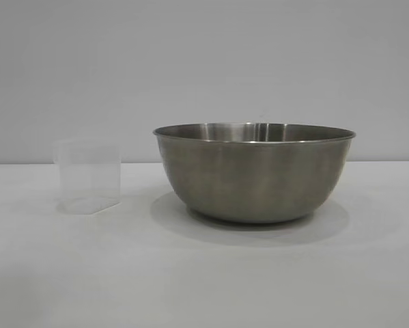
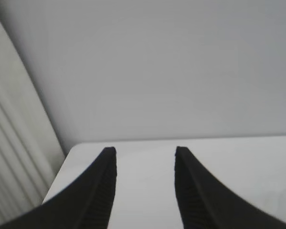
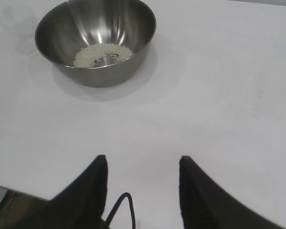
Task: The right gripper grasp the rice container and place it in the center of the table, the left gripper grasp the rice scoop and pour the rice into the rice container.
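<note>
One rice container [image 1: 254, 173] sits upright on the table [image 1: 204, 280], a bit right of the middle in the exterior view, and the right wrist view shows a thin patch of rice [image 3: 102, 54] lying on its floor. The rice scoop [image 1: 88, 175] stands upright just beside it on the left, not touching, and looks empty. Neither arm shows up from outside. The right gripper [image 3: 142, 164] hangs over the table edge, well apart from the bowl, fingers spread with nothing between them. The left gripper [image 2: 145, 153] is also spread wide and empty, over a table corner facing the wall.
</note>
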You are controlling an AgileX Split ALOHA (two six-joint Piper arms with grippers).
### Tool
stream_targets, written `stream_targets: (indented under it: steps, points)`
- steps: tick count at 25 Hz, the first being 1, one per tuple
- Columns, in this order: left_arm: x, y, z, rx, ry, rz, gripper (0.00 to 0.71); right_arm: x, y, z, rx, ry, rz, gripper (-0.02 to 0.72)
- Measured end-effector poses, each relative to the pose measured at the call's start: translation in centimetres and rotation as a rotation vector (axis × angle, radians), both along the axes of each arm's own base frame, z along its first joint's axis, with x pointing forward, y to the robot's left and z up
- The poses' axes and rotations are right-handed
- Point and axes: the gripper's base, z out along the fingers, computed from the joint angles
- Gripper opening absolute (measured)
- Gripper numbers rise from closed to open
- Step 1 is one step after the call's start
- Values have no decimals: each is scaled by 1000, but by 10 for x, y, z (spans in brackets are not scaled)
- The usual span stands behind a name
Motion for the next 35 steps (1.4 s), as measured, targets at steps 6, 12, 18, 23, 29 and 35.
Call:
stream_targets:
  steps: [6,12,18,23,29,35]
  points:
    - [-30,-9,-9,-40,48,-56,244,0,0,0,0,0,0,344]
    - [-46,-13,-5,-73,155,-79,244,0,0,0,0,0,0,344]
    - [-51,-15,-17,-93,285,-93,244,0,0,0,0,0,0,344]
    - [-50,-15,-19,-94,293,-92,244,0,0,0,0,0,0,344]
    - [-50,-15,-19,-94,291,-92,244,0,0,0,0,0,0,344]
    - [-50,-15,-19,-94,291,-92,244,0,0,0,0,0,0,344]
